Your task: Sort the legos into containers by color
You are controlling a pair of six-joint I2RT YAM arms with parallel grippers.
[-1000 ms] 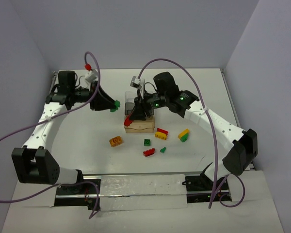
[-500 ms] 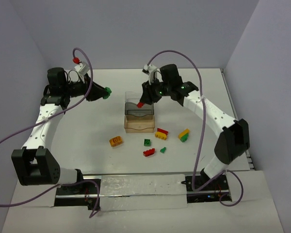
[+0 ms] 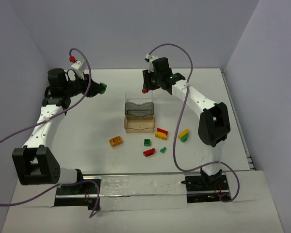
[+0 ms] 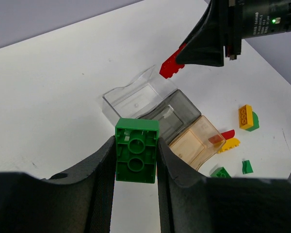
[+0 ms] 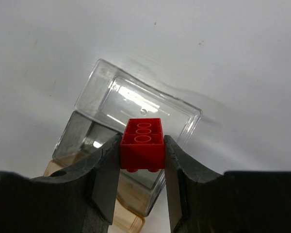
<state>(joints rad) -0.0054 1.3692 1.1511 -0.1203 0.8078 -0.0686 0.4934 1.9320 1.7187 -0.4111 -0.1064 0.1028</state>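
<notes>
White desk (image 3: 87, 126), plain pale walls around it. Red brick (image 5: 141, 143) is pinched between the fingers of the right hand (image 3: 144, 89), studs facing away from the wrist camera, held in the air at the far end of the tray row. From the wrist view it hangs over the near rim of the clear tray (image 5: 136, 99), part over the grey tray (image 5: 82, 138). The amber tray (image 3: 139, 125) is nearest the arms, and all three sit touching in a line. Clear and grey trays look empty; amber I cannot tell.

Green brick (image 4: 136, 156) is clamped in the left hand (image 3: 101, 89), lifted, well left of the trays.

Loose bricks (image 3: 148, 152) lie on the desk near the amber tray: orange, green, red, a small green one, a red-yellow stack and a yellow-green stack.

Step in hand, my read: drop red into the clear tray. To do it well:
- shift the brick further over the clear floor, off the shared rim
- go down inside the walls before letting go, since the brick could bounce out
- open only a little; the trays look light and a finger could shove them
- keep the left arm parked until the right arm is away
</notes>
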